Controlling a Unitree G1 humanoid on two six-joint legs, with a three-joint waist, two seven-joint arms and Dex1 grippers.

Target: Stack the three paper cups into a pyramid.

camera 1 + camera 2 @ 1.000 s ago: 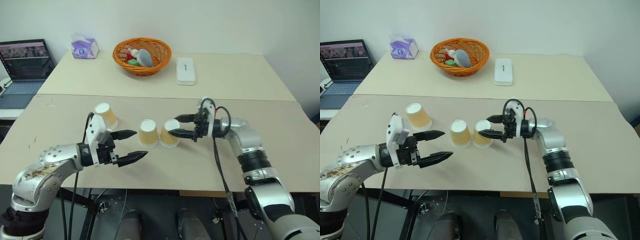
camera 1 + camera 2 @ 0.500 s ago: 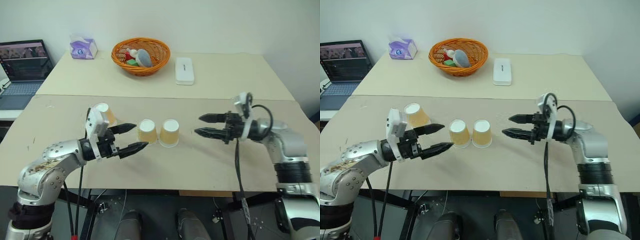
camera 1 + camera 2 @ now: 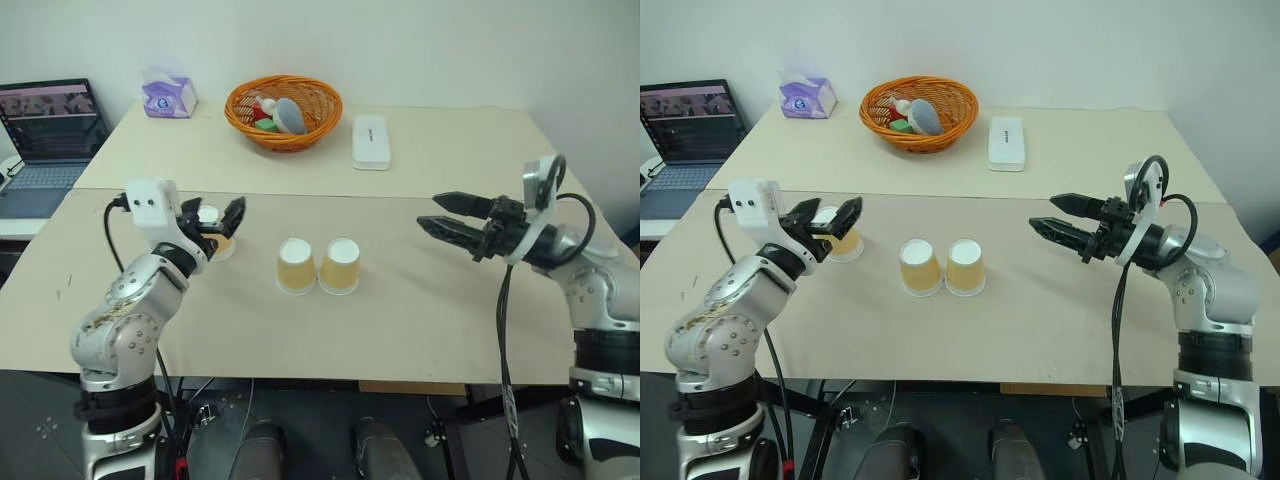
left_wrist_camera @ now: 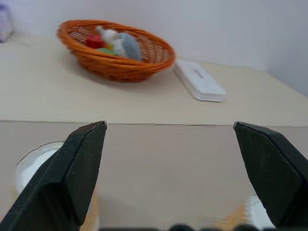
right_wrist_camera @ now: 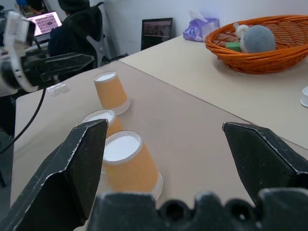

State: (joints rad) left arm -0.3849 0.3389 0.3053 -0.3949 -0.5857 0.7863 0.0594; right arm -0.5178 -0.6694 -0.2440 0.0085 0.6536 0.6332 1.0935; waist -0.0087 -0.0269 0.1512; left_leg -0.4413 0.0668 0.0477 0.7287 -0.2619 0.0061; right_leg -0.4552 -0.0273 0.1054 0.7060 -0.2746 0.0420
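Half hidden behind the left pincer (image 3: pixel 212 222) the third paper cup (image 3: pixel 218 243), cut off by the picture's edge the laptop (image 3: pixel 45 140), too small and heaped to tell apart the basket (image 3: pixel 284 112) contents.

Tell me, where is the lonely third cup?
The third paper cup stands on the table's left side, behind the open left gripper's fingers, apart from the two touching cups.
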